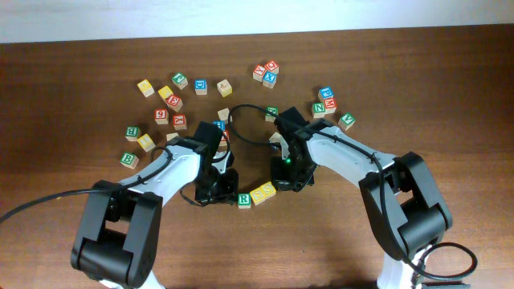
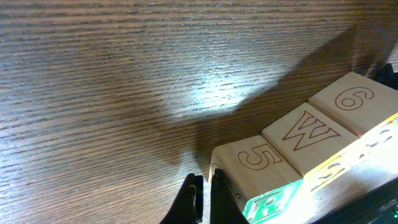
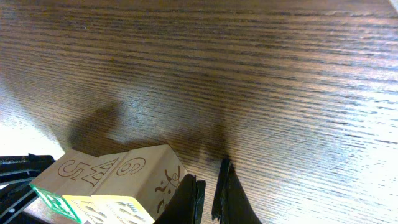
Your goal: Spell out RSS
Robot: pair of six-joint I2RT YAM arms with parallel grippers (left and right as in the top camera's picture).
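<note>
Three letter cubes stand in a row touching each other near the table's front middle: the green R cube (image 1: pixel 244 199), then two yellow S cubes (image 1: pixel 257 195) (image 1: pixel 268 190). My left gripper (image 1: pixel 230 193) is shut and empty, its fingertips (image 2: pixel 202 196) against the left side of the R cube (image 2: pixel 255 158). My right gripper (image 1: pixel 283 183) is all but shut and empty, its fingertips (image 3: pixel 208 193) against the bug-marked side of the end S cube (image 3: pixel 134 168). The side faces read 5, W, 6 in both wrist views. The middle S cube (image 2: pixel 308 134) sits between the other two.
Several other letter cubes lie scattered farther back: a group at the left (image 1: pixel 165 100), a few at the back middle (image 1: pixel 266 73), a group at the right (image 1: pixel 328 103). A green B cube (image 1: pixel 128 159) lies at the left. Cables trail over the table between the arms.
</note>
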